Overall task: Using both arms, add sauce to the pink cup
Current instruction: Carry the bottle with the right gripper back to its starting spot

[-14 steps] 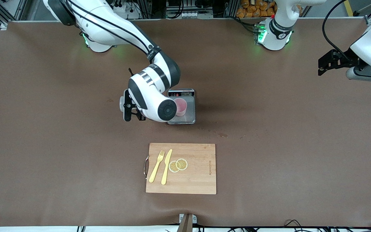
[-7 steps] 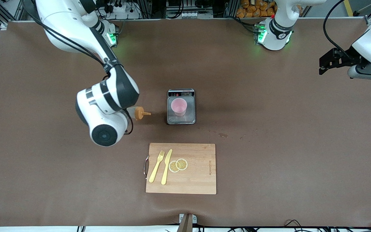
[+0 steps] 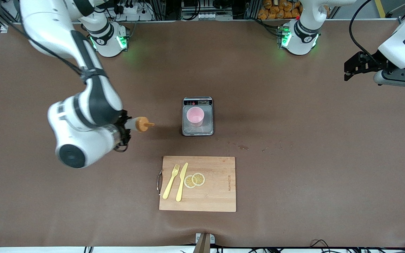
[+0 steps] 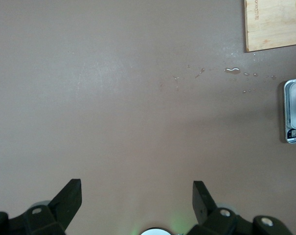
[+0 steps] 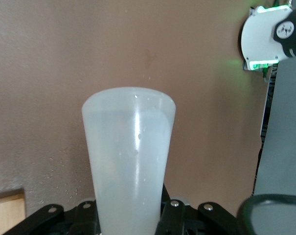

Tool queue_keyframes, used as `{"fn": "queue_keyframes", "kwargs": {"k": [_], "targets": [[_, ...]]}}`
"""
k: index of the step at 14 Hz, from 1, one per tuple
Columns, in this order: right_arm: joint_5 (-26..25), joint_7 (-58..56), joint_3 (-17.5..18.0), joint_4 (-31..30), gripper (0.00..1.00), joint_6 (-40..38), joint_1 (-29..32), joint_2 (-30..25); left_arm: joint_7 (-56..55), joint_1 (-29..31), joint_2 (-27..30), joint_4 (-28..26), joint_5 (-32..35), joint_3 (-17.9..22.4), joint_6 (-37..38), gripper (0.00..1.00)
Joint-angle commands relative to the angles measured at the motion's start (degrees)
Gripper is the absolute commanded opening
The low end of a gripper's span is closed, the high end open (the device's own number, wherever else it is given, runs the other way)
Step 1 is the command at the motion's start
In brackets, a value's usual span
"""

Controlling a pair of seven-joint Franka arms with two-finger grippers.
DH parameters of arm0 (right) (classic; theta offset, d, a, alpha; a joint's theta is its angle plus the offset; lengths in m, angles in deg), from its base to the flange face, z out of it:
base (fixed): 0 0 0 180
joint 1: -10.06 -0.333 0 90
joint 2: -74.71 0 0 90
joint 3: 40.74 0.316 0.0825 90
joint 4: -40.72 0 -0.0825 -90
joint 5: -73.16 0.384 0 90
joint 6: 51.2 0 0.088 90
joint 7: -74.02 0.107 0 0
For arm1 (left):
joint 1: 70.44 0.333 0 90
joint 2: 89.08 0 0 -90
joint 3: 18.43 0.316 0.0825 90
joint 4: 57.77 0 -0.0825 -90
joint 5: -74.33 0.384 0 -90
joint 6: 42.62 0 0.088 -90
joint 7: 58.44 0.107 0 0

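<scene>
The pink cup (image 3: 195, 115) stands upright on the plate of a small kitchen scale (image 3: 198, 132) in the middle of the table. My right gripper (image 3: 122, 128) is shut on the sauce bottle (image 3: 137, 124) and holds it on its side over bare table, toward the right arm's end from the scale. Its orange nozzle points at the scale. In the right wrist view the whitish bottle body (image 5: 130, 156) stands between the right gripper's (image 5: 130, 218) fingers. My left gripper (image 3: 351, 66) waits open and empty over the left arm's end of the table; it also shows in the left wrist view (image 4: 136, 188).
A wooden cutting board (image 3: 216, 189) with a yellow fork, a yellow knife and two lemon slices lies nearer the front camera than the scale. Small wet spots (image 3: 243, 147) mark the table between them. The left wrist view shows the scale (image 4: 295, 112) and a corner of the board (image 4: 272, 24).
My right arm has swung away from the scale and cup toward its own end of the table, carrying the sauce bottle. The left gripper has hardly moved.
</scene>
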State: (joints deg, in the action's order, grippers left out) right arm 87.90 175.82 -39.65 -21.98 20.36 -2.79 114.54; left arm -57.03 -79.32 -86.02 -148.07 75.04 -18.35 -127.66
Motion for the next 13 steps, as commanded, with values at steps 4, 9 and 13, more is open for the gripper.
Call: {"fn": "queue_keyframes", "kwargs": {"k": [4, 9, 13], "targets": [[13.56, -13.62, 0.75, -1.37, 0.00, -4.32, 13.44, -2.92, 0.17, 0.61, 0.20, 0.47, -0.44, 0.45, 0.40, 1.00], [20.50, -25.21, 0.75, -4.27, 0.00, -6.52, 22.93, -2.48, 0.17, 1.58, 0.19, 0.03, -1.67, 0.80, 0.49, 1.00], [25.33, -38.49, 0.66, -8.92, 0.00, -6.79, 30.14, -0.90, 0.26, 1.84, -0.07, 0.03, -1.77, 0.80, 0.93, 1.00]]}}
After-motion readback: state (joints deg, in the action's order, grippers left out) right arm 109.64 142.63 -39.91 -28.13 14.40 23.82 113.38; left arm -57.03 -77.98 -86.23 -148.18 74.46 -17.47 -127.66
